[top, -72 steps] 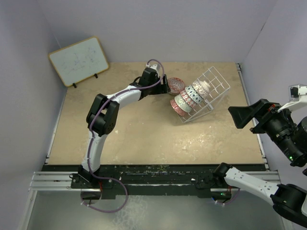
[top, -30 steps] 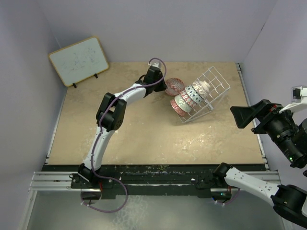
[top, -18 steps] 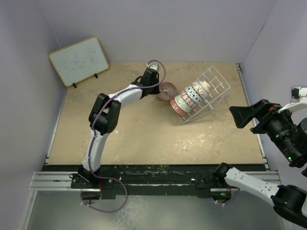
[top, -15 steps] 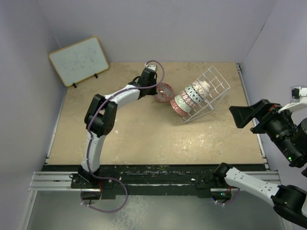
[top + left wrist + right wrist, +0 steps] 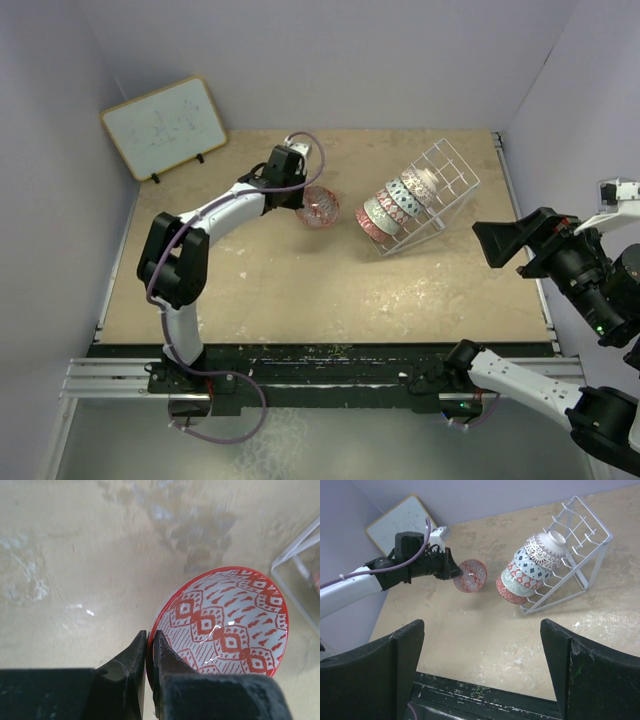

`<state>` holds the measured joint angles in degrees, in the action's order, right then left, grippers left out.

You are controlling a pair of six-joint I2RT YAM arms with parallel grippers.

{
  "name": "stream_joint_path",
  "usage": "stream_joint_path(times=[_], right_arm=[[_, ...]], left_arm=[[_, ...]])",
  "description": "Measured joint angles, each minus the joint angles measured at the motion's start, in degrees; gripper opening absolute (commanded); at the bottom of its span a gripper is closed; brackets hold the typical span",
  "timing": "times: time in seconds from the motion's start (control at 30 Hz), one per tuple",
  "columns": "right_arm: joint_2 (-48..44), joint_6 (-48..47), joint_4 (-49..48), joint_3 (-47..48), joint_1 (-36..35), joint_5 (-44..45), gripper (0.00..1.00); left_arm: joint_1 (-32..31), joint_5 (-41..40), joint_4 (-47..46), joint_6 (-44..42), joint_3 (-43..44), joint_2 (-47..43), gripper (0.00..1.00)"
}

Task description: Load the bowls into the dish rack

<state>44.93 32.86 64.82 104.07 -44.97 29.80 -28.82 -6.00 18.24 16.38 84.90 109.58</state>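
Left claw grips the red bowl by its rim, nearly closed; ahead, bare bench separates it from the dish rack.

Bright, soft, even light fills every view, and shadows are faint. In the left wrist view a small white glint sits on the red bowl just ahead of the left gripper. The table beyond it looks smeared. The right gripper shows its fingers dark and soft-edged.
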Motion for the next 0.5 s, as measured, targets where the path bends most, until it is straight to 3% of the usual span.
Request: stream_joint_path(times=[0.17,0.5], right_arm=[[0.0,0.0,-1.0,-0.6,0.0,-1.0,1.00],[-0.1,0.0,-1.7,-1.7,0.0,-1.5,1.00]], left_arm=[[1.5,4.5,2.1,-1.4,-5.0,-0.7,0.12],[1.8,10.4,2.0,-2.5,-6.1,-1.3,0.29]])
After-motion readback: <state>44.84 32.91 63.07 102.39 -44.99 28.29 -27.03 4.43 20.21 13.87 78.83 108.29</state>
